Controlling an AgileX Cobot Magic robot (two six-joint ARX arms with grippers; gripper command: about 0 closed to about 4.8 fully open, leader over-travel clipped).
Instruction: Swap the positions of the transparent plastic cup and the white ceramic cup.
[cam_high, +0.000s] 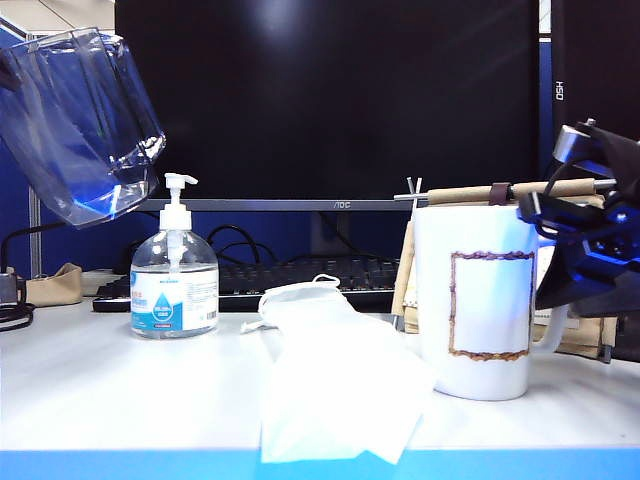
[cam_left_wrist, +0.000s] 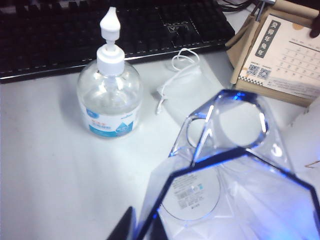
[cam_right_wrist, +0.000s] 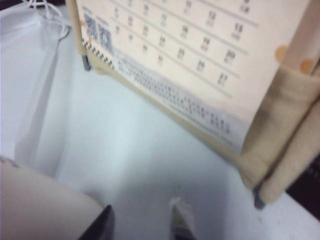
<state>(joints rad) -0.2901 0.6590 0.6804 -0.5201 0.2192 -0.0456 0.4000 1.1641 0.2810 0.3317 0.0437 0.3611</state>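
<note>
White tabletop (cam_high: 90, 390) lies bare below the left tool, which is cut off at the exterior view's upper left edge, clenched on the tilted transparent plastic cup (cam_high: 85, 120) held aloft above the sanitizer bottle (cam_high: 174, 275). Right tool (cam_high: 585, 235) sits beside the white ceramic cup (cam_high: 480, 300), at its handle; its jaws' state is unclear. A calendar (cam_right_wrist: 200, 75) stands just beyond this tool.
</note>
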